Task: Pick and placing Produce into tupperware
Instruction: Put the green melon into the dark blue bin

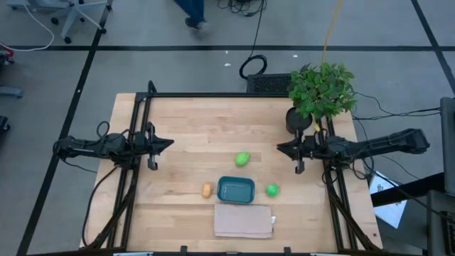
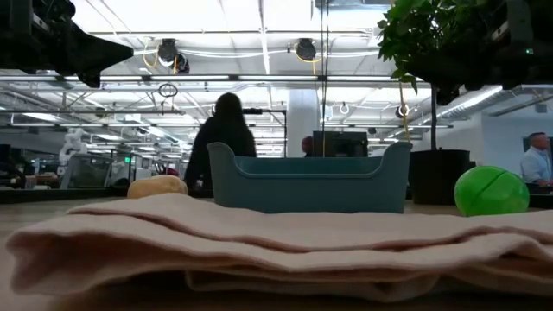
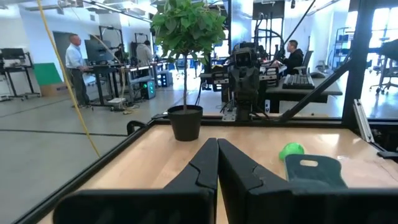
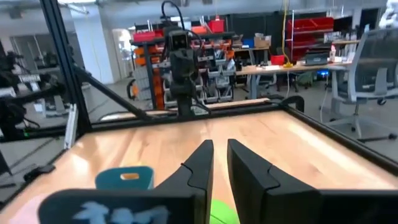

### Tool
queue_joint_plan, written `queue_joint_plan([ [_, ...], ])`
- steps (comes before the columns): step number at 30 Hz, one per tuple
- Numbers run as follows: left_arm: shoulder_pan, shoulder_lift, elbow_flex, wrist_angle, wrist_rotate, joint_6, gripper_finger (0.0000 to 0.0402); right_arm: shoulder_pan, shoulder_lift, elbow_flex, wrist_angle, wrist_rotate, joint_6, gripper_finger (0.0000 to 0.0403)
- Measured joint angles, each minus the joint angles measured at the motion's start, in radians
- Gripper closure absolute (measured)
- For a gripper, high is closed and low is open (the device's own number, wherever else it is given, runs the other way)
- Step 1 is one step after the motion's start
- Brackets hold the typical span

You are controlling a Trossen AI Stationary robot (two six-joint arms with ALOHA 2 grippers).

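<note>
Right wrist view: right hand [image 4: 215, 163] slightly parted, empty, hiding most of the lime-green piece [image 4: 222, 213].

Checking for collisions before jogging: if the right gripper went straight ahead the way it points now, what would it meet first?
Probably nothing on the table: the right gripper points across bare wood toward the left gripper. The lime-green piece sits just off that line, though height is unclear.

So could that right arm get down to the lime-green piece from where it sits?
Probably yes. The right gripper hangs beside the lime-green piece, with only bare table between them. The potted plant stands behind the arm, out of that path.
</note>
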Motion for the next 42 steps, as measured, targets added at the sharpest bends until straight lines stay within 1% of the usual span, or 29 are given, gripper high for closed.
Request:
queue_joint_plan([
  [4, 0.000, 0.000, 0.000, 0.000, 0.000, 0.000, 0.0392, 0.012, 0.124, 0.003, 0.155, -0.015, -0.069, 0.0371],
  [7, 0.000, 0.000, 0.000, 0.000, 0.000, 0.000, 0.0392, 0.045, 0.212, 0.003, 0.257, -0.021, -0.129, 0.0385],
  [10, 0.000, 0.000, 0.000, 0.000, 0.000, -0.001, 0.0392, 0.093, 0.285, 0.017, 0.325, 0.042, -0.206, 0.0400],
  [13, 0.000, 0.000, 0.000, 0.000, 0.000, -0.003, 0.0392, 0.150, 0.356, 0.066, 0.311, 0.111, -0.304, 0.0400],
  [15, 0.000, 0.000, 0.000, 0.000, 0.000, -0.005, 0.0392, 0.181, 0.402, 0.119, 0.271, 0.147, -0.361, 0.0401],
  [18, 0.000, 0.000, 0.000, -0.004, 0.000, -0.025, 0.0392, 0.201, 0.459, 0.222, 0.129, 0.186, -0.390, 0.0402],
  [23, 0.000, 0.000, 0.000, -0.017, 0.000, -0.035, 0.0392, 0.202, 0.533, 0.424, -0.131, 0.188, -0.387, 0.0402],
  [27, 0.000, 0.000, 0.000, -0.031, 0.000, -0.038, 0.0392, 0.202, 0.568, 0.543, -0.298, 0.188, -0.381, 0.0402],
  [32, 0.000, 0.000, 0.000, -0.032, 0.000, -0.038, 0.0392, 0.187, 0.589, 0.635, -0.425, 0.179, -0.380, 0.0403],
  [35, 0.000, 0.000, 0.000, -0.032, 0.001, -0.038, 0.0392, 0.154, 0.590, 0.685, -0.513, 0.138, -0.336, 0.0403],
  [37, 0.000, 0.000, 0.000, -0.033, 0.001, -0.046, 0.0392, 0.131, 0.590, 0.699, -0.522, 0.107, -0.314, 0.0403],
  [40, 0.000, 0.000, 0.000, -0.033, 0.001, -0.050, 0.0392, 0.102, 0.586, 0.718, -0.547, 0.099, -0.282, 0.0403],
  [42, 0.000, 0.000, 0.000, -0.033, 0.001, -0.050, 0.0392, 0.075, 0.589, 0.743, -0.573, 0.062, -0.276, 0.0403],
])
